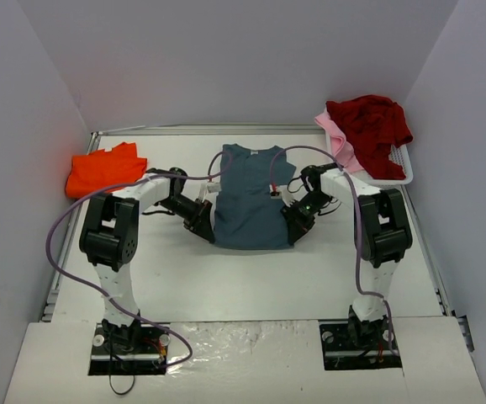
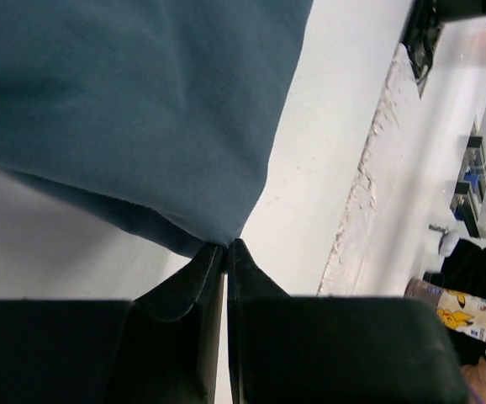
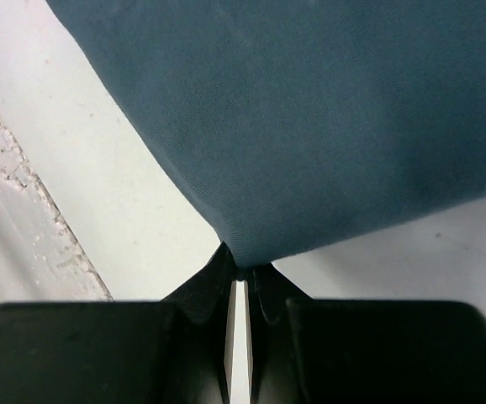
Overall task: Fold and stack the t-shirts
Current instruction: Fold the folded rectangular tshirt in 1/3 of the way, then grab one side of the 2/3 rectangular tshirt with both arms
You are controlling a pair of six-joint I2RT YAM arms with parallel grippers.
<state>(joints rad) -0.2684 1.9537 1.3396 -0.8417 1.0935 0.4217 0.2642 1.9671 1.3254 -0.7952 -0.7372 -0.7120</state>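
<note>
Seen from above, a slate blue-grey cloth t-shirt lies spread at the middle of a white table. Its collar points to 12 o'clock and its hem to 6 o'clock. From the hem toward 6 o'clock, bare tabletop runs to the arm bases. There are also open strips at 3 and 9 o'clock beside the shirt's long edges. Pale walls close in at 9, 12 and 3 o'clock, just past the table's rim.

The left gripper sits at the shirt's 7 o'clock corner. Its wrist view shows the left gripper with its black fingers pressed together, pinching the tip of that corner. The right gripper sits at the 5 o'clock corner. In its wrist view the right gripper is likewise closed, with the cloth's corner caught between its tips.

A bright orange cloth t-shirt lies folded at 10 o'clock, against the wall and well apart from the blue one. At 2 o'clock stands a white plastic basket. A dark red cloth t-shirt is heaped on it, and a pale pink cloth t-shirt hangs over its near-left rim.
</note>
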